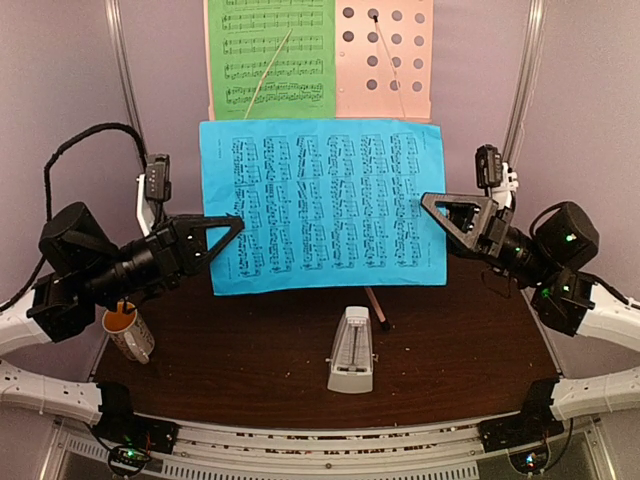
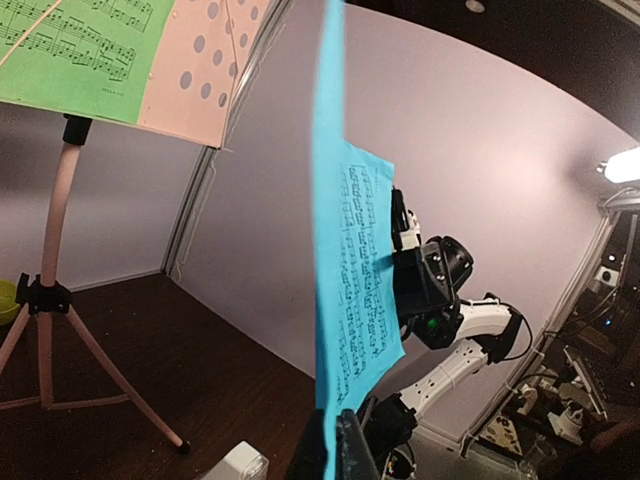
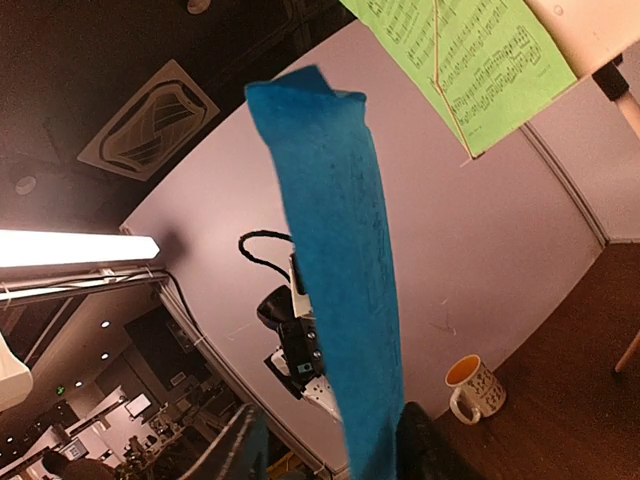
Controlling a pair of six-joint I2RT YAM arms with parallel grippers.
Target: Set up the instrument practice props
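The blue sheet hangs in the air over the table, between my two grippers. My left gripper is shut on its left edge; in the left wrist view the sheet rises edge-on from the closed jaws. My right gripper is at the right edge; in the right wrist view its fingers stand apart with the sheet between them, close to one finger. The green sheet lies on the pink stand's perforated desk. The metronome stands at the front centre.
A white patterned mug stands at the table's front left, under my left arm. One stand leg tip rests behind the metronome. The stand pole and a lime-green bowl show at the left of the left wrist view.
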